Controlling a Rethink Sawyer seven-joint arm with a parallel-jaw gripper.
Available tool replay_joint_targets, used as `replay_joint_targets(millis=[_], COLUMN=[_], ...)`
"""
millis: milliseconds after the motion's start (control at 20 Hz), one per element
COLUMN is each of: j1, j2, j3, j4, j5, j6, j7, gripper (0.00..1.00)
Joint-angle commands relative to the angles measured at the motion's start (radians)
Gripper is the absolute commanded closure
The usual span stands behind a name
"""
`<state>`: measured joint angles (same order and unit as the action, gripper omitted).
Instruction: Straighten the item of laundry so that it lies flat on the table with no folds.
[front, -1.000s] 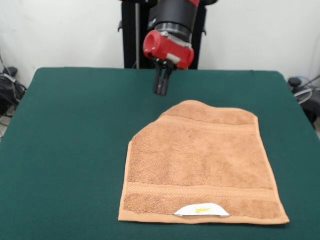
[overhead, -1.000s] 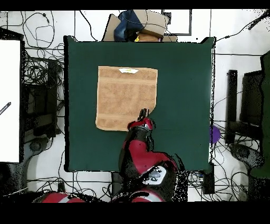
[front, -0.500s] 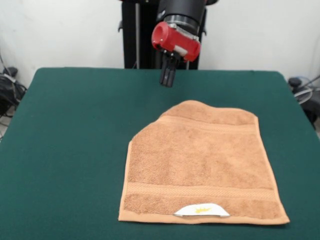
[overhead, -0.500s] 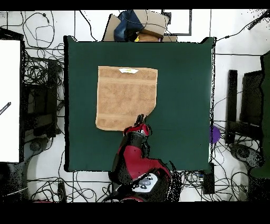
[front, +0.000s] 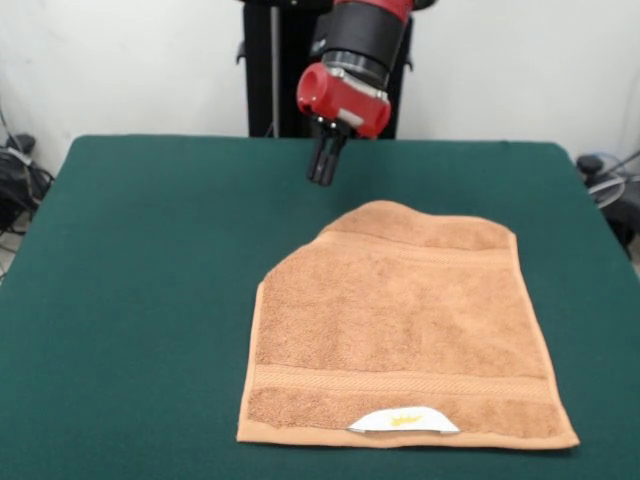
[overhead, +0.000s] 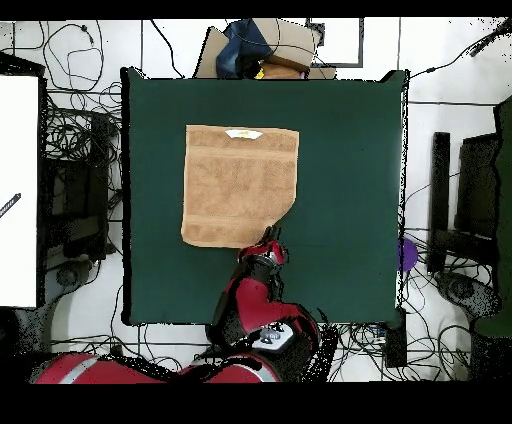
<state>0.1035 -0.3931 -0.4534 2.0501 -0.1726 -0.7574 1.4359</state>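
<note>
Front view: tan towel (front: 400, 330) flat on green bench (front: 140, 300), right of centre, near front edge. White label (front: 403, 421) w/ yellow mark at nearest hem. Woven band across just above label, another near far end. Far left corner not squared: edge cut on a slant there, far edge rounded, prob. corner tucked under, can't confirm. Other 3 corners look laid out. Hand (front: 322, 175) hanging above bench, just beyond towel's far left corner, not touching cloth. Black fingers pointing down, pressed together, nothing betw. them. Red wrist housing above, black arm going up out of shot.

Overhead view: towel (overhead: 240, 185) in upper left part of bench (overhead: 350, 180), label (overhead: 244, 133) at top edge, away from robot. Bottom right corner missing from outline, slanted edge instead. Hand (overhead: 270, 235) right at that slanted corner, over bench edge of cloth; contact not clear from here. Red arm running down to base at bottom. Cardboard box (overhead: 280, 45) and dark blue bundle off bench at top. Cables on floor all round.
</note>
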Motion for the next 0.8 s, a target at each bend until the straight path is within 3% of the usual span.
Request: replay_joint_targets(millis=[50, 650, 700, 800], j1=[0.042, 0.080, 0.083, 0.087], j2=[0.096, 0.127, 0.128, 0.129], j3=[0.026, -0.005, -0.007, -0.009], j4=[-0.012, -0.014, -0.016, -0.018], j5=[0.093, 0.130, 0.127, 0.130], j6=[0.100, 0.076, 0.081, 0.090], j7=[0.136, 0.133, 0.136, 0.132], gripper=[1.00, 1.00, 0.00, 0.00])
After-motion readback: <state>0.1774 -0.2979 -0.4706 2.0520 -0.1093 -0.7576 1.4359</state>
